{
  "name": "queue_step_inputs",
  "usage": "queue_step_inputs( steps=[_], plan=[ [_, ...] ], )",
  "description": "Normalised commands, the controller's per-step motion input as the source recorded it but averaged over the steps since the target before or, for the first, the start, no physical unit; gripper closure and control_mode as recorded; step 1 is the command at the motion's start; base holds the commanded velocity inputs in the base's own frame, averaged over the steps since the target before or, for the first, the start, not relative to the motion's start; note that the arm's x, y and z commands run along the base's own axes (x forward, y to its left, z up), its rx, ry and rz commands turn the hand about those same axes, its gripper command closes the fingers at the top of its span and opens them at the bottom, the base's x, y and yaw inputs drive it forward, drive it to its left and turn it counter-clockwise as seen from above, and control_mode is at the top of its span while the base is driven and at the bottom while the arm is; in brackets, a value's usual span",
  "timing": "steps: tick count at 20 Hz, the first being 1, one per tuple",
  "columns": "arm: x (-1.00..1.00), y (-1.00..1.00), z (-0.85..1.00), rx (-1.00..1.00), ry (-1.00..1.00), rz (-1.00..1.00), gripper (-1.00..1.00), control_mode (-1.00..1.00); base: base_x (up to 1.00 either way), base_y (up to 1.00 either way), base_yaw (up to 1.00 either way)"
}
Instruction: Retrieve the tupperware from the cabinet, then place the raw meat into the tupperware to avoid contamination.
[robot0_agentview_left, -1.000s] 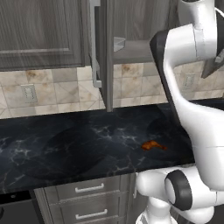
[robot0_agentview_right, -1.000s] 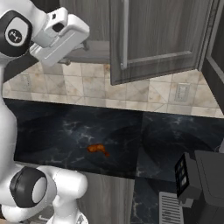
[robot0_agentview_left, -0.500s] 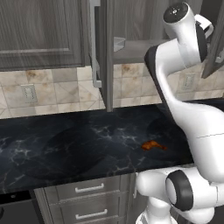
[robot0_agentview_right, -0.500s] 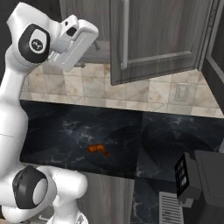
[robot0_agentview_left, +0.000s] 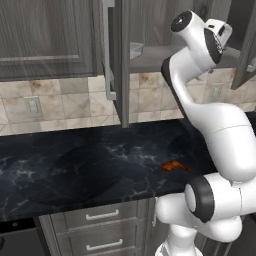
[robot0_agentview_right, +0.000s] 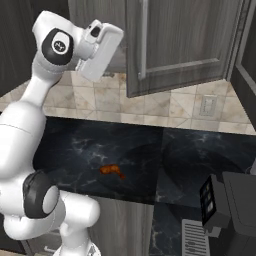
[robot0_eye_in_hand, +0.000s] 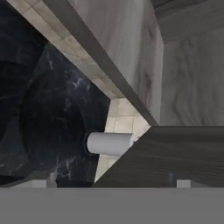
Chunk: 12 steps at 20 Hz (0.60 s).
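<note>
Black marble counter (robot0_agentview_left: 75, 170), white veining, runs wall to wall. Beige stone tile backsplash (robot0_agentview_left: 65, 102) behind it, with a wall outlet (robot0_agentview_left: 33, 106). Grey drawers (robot0_agentview_left: 102, 230) with short silver handles below. Dark appliance (robot0_agentview_right: 235, 205) at counter's right end.

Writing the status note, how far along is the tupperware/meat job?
Done: the cabinet doors stand open. In hand: nothing held; the arm is raised at the cabinet, and the gripper is open. Left: the tupperware, a pale shape on the shelf, is not yet fetched; the raw meat lies bare on the counter.
</note>
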Motion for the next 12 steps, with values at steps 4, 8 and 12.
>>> queue_step_inputs(
  steps=[4, 8, 12],
  plan=[
    [0.01, -0.47, 0.00, -0.11, 0.32, -0.17, -1.00, -1.00, 0.00, 0.00, 0.00],
    [-0.01, -0.47, 0.00, -0.08, 0.28, -0.21, -1.00, -1.00, 0.00, 0.00, 0.00],
    [-0.03, -0.46, -0.01, -0.07, 0.26, -0.22, -1.00, -1.00, 0.00, 0.00, 0.00]
  ],
)
